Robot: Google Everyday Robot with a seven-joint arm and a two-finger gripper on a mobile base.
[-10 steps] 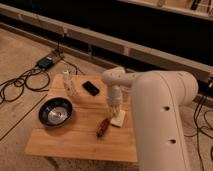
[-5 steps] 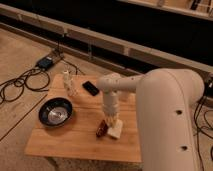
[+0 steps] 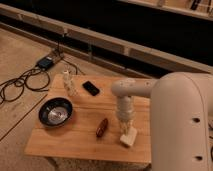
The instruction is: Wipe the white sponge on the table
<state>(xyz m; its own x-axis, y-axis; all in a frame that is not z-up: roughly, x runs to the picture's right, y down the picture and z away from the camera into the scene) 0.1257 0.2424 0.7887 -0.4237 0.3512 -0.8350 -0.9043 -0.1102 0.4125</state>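
One gripper (image 3: 127, 131) clamped on white sponge (image 3: 128, 137)

The gripper (image 3: 126, 129), jaws shut, presses the small off-white sponge (image 3: 128, 138) flat onto the light-brown plank bench (image 3: 75, 135), near its front right edge.

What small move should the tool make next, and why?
Probably slide sideways along the table. The tool is shut on the white sponge, pressing it onto the wood near the front right edge, with bare tabletop remaining to its right.
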